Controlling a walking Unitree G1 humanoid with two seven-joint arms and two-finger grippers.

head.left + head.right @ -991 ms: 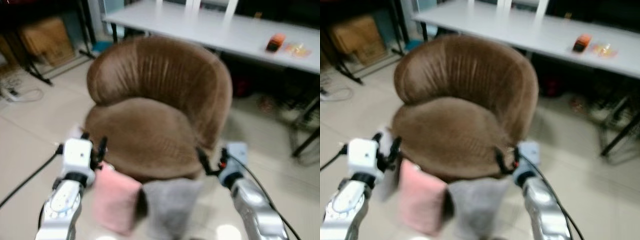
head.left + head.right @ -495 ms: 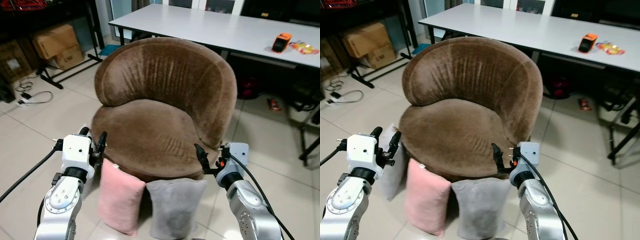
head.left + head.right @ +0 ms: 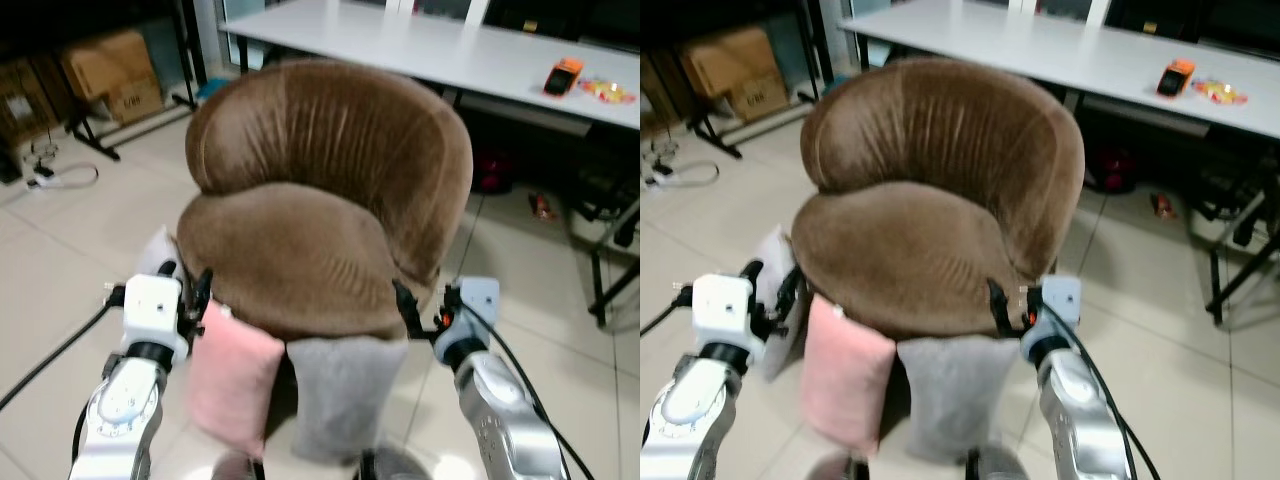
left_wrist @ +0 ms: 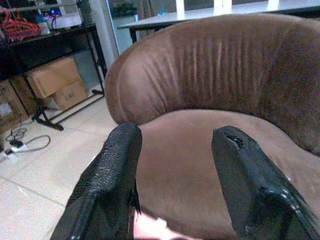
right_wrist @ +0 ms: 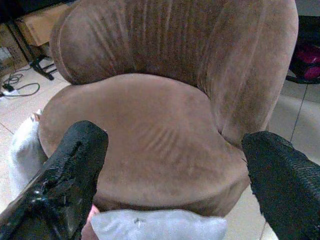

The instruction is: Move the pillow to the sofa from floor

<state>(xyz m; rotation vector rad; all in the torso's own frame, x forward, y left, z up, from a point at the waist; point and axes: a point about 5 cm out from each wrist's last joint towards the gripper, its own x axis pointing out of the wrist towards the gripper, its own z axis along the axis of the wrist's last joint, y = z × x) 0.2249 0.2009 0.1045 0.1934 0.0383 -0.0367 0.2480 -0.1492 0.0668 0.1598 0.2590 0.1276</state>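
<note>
Brown sofa (image 3: 320,200), round tub type, sits dead ahead on a tile floor (image 3: 90,240). Three pillows on the floor leaning vs its base: pink pillow (image 3: 232,375) front-left, grey pillow (image 3: 342,395) just beside it at front-centre, the two touching, and a light grey pillow (image 3: 775,290) tucked at the sofa's left side, partly hidden. Seat has no pillow on it.

Left gripper (image 3: 185,295) is up at seat-edge height, just above the pink pillow's top corner; jaws spread, nothing between them, fingers (image 4: 110,185) framing the seat in the left wrist view. Right gripper (image 3: 1008,305) is at the seat's front-right rim, above the grey pillow; jaws spread wide, nothing pinched, fingers (image 5: 70,175) straddling the seat in the right wrist view.

Behind: long white table (image 3: 420,45) w/ a small orange item (image 3: 558,75), cardboard boxes (image 3: 105,70) by a black rack at left, cables (image 3: 55,175) on the floor.
</note>
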